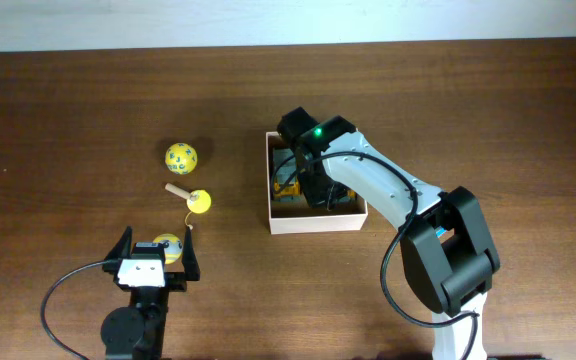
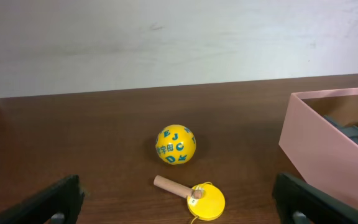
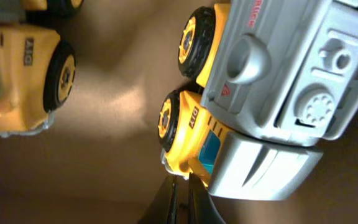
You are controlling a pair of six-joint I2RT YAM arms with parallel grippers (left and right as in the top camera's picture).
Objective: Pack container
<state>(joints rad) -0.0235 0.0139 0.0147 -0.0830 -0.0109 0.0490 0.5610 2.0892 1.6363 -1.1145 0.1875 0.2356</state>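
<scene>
Container (image 1: 318, 223) sits right of centre on the table, with yellow toy trucks (image 3: 191, 130) already inside and the right gripper (image 3: 180, 202) pinched shut on nothing, low beside them. Yet to go in, on the left: a lettered yellow ball (image 1: 181, 157), a peg toy (image 1: 193, 198), and another ball (image 1: 168, 246) below the wide-spread jaws of the left gripper (image 1: 158, 243). Dark wood tabletop (image 1: 68, 100); pale wall (image 2: 166, 37) beyond.

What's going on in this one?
The right claw is down inside the container, shut, next to a yellow-and-grey toy truck already lying in there. The left claw hangs open over a yellow ball on the table. A lettered ball and a yellow peg toy lie outside the container, not yet packed.
</scene>
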